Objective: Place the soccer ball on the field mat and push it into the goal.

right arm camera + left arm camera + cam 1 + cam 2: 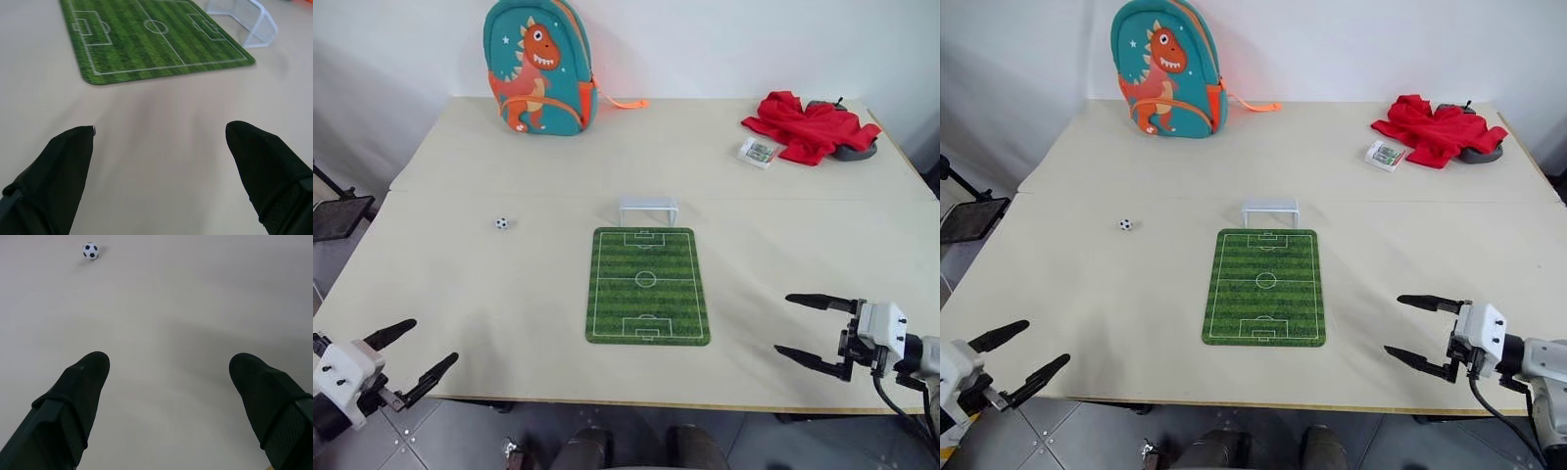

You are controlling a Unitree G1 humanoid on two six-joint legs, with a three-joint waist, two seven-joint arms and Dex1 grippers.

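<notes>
Left wrist view: soccer ball, white with black patches, on bare table.

Table top matt, smooth, pale beige; field mat flat, printed grass stripes, matt, faintly textured; goal white plastic frame with fine mesh netting; soccer ball smooth, slight sheen; backpack woven fabric; red garment soft crumpled cloth; gripper fingers matt black, ribbed lower down.
</notes>
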